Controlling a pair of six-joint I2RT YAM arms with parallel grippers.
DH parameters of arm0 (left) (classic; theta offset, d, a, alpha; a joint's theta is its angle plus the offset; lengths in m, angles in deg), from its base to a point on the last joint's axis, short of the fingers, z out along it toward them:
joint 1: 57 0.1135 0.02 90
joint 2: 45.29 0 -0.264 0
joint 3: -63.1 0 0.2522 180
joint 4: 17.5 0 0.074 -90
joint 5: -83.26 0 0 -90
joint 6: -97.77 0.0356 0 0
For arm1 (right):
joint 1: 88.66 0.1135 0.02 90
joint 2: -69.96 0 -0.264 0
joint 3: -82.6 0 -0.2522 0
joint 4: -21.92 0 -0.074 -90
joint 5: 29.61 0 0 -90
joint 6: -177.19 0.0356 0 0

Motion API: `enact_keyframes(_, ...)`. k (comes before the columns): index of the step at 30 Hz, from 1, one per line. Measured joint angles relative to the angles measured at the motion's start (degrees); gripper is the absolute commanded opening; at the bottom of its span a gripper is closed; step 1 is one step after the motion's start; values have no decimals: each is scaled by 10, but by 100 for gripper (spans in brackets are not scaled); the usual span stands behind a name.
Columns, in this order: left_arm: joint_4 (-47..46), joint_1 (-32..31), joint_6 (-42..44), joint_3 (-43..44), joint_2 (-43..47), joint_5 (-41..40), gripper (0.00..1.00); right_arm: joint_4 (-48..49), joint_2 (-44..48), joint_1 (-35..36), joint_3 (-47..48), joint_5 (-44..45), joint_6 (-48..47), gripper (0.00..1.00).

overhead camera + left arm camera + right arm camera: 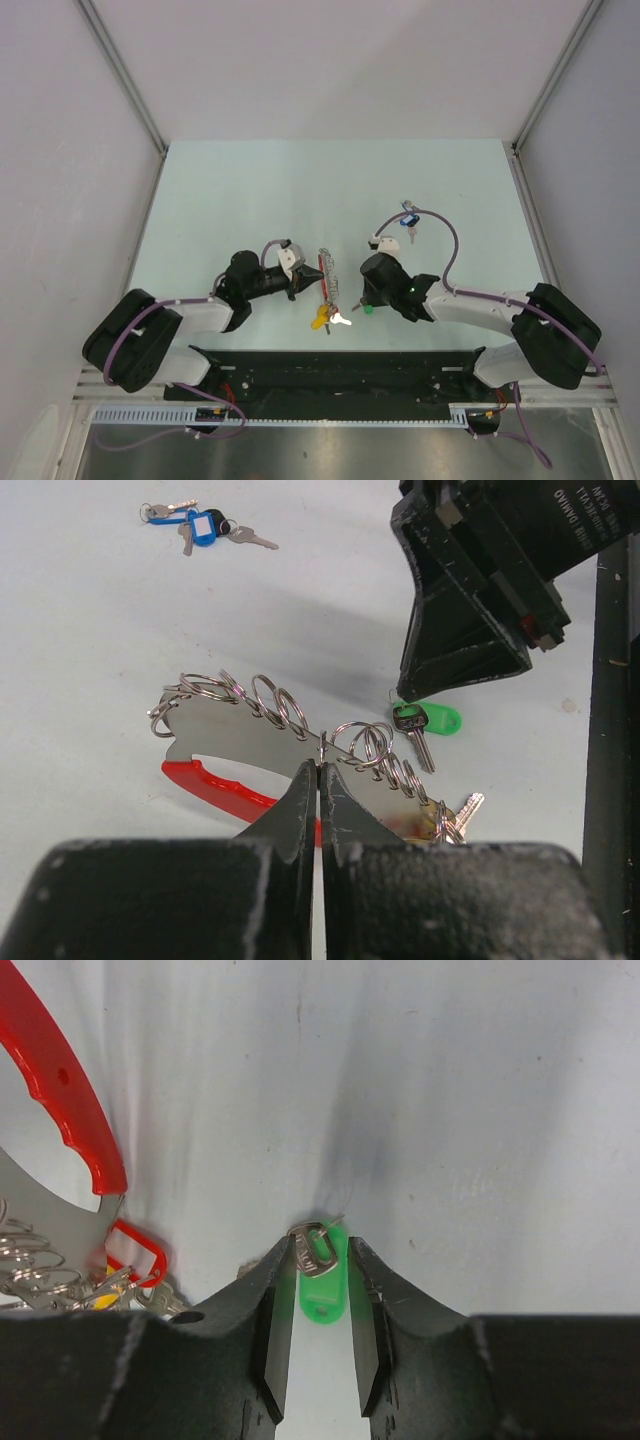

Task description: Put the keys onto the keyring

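The left gripper (320, 780) clamps the keyring (232, 730) by one of its small metal rings, while the right gripper (322, 1255) straddles the green key (320, 1305) on the table (480, 1110), jaws parted.

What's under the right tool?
The green key lies on the table between the right tool's open fingers. In the top view the tool covers most of it.

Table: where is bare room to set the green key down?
Bare: the far-left table, beyond the left hand, and the far strip behind the blue key. Crowded: the middle, with the keyring between both hands, the right hand straddling the green key.
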Motion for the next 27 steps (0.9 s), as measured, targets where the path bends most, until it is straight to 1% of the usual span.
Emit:
enact_keyframes(9, 3, 0, 0, 0, 2, 0, 1, 4, -48, 1, 23, 4, 0, 28)
enact_keyframes(20, 3, 0, 0, 0, 3, 0, 1, 3, -56, 1, 24, 6, 0, 13)
enact_keyframes(27, 5, 0, 0, 0, 3, 0, 1, -2, -56, 1, 24, 8, 0, 12)
